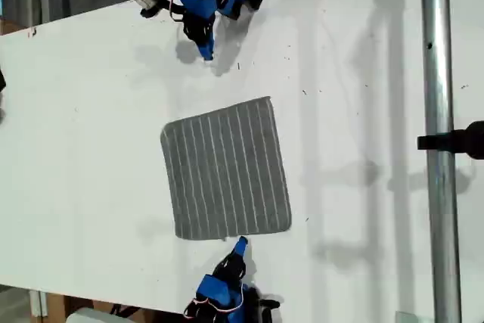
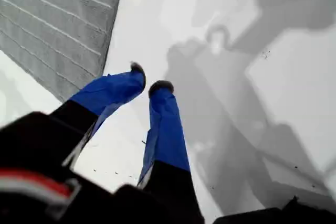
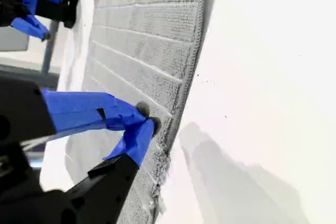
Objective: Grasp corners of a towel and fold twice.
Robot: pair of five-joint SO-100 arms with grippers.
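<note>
Lying flat and unfolded at the centre of the tabletop point(image 1: 76, 149), the towel point(image 1: 225, 169) shows no fold begun: my first hand point(image 2: 146, 84) hovers slightly spread over bare surface at 12 o'clock, my second hand point(image 3: 147, 118) pressed together over its 6 o'clock edge, pinching nothing.

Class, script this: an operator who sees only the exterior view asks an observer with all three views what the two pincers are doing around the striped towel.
Operator: Is my first pincer open?
Observer: Yes. The first wrist view shows a small gap between its tips, with nothing in it, above the bare table.
Operator: Is my second pincer on the towel?
Observer: Its tips hover nearly together above the cloth's edge. They do not pinch it.
</note>
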